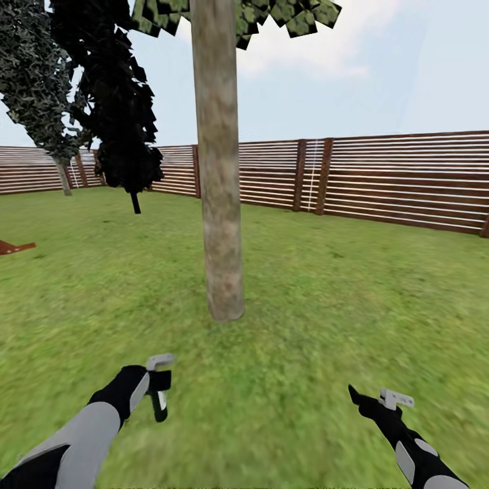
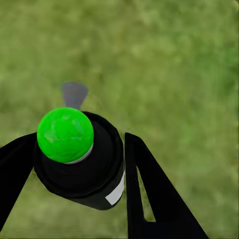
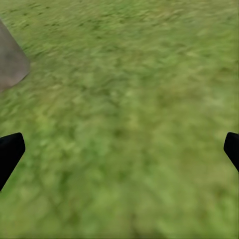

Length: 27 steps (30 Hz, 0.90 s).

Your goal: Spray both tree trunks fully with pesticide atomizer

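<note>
One tree trunk stands straight ahead on the lawn, and the pesticide atomizer, a black can whose cap shows green, sits clamped in the left hand low before it. The right hand hangs wide and empty over grass. I would raise the nozzle toward the bark and sweep base upward; how much the can holds is not visible.

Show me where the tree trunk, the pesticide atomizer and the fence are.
tree trunk (image 1: 219, 170), head view, middle of the bark.
pesticide atomizer (image 2: 82, 167), left wrist view, black body.
fence (image 1: 401, 180), head view, slats.
</note>
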### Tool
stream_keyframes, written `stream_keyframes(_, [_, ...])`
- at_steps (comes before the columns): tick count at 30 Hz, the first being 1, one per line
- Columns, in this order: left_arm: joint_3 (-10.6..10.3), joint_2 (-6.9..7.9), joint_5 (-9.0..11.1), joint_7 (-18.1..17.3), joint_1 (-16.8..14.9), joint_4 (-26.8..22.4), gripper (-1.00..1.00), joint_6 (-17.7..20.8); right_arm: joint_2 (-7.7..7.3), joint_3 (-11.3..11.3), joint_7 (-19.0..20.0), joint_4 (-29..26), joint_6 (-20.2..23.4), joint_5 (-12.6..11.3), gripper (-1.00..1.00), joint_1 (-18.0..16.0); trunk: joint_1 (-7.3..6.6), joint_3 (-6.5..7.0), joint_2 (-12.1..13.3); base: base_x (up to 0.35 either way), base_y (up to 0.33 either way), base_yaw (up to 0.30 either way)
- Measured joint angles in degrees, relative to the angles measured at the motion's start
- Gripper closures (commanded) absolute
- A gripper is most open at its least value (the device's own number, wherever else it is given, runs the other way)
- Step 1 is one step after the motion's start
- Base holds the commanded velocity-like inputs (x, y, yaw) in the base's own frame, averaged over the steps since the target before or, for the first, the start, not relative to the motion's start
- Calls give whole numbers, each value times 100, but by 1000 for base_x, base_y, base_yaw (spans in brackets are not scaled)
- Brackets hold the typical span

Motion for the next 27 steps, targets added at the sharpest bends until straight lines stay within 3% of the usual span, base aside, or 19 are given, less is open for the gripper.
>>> stream_keyframes(3, [-17, 3, -12, -696, -210, -1, 100, 219, 3, 0, 1, 0, 0, 0, -100, 0, 0, -27, 0, 0, 0, 0])
stream_keyframes(6, [-50, 1, -45, -820, -649, -6, 100, 926, 2, 0, 2, 0, 0, 0, -100, 0, 0, -54, 0, 0, 0, 0])
stream_keyframes(9, [-390, -43, -177, -834, -851, -6, 100, 1291, 1, 0, 1, 0, 0, 0, -100, 0, 0, -82, 0, 0, 0, 0])
stream_keyframes(10, [-707, -163, -276, -836, -886, -32, 100, 1500, 0, 0, -1, 0, 0, 0, -100, 0, 0, -91, 0, 0, 0, 0])
stream_keyframes(12, [-1068, -263, -406, -837, -906, -227, 100, 1732, 1, 0, -1, 0, 0, 0, -100, 0, 0, -109, 0, 0, 0, 0])
stream_keyframes(14, [-1185, -284, -439, -842, -910, -310, 100, 1782, 0, 0, -2, 0, 0, 0, -100, 0, 0, -127, 0, 0, 0, 0])
stream_keyframes(27, [-1225, -267, -456, -833, -898, -317, 100, 1787, 0, 0, -7, 0, 0, 0, -100, 0, 0, -244, 0, 260, 0, 0])
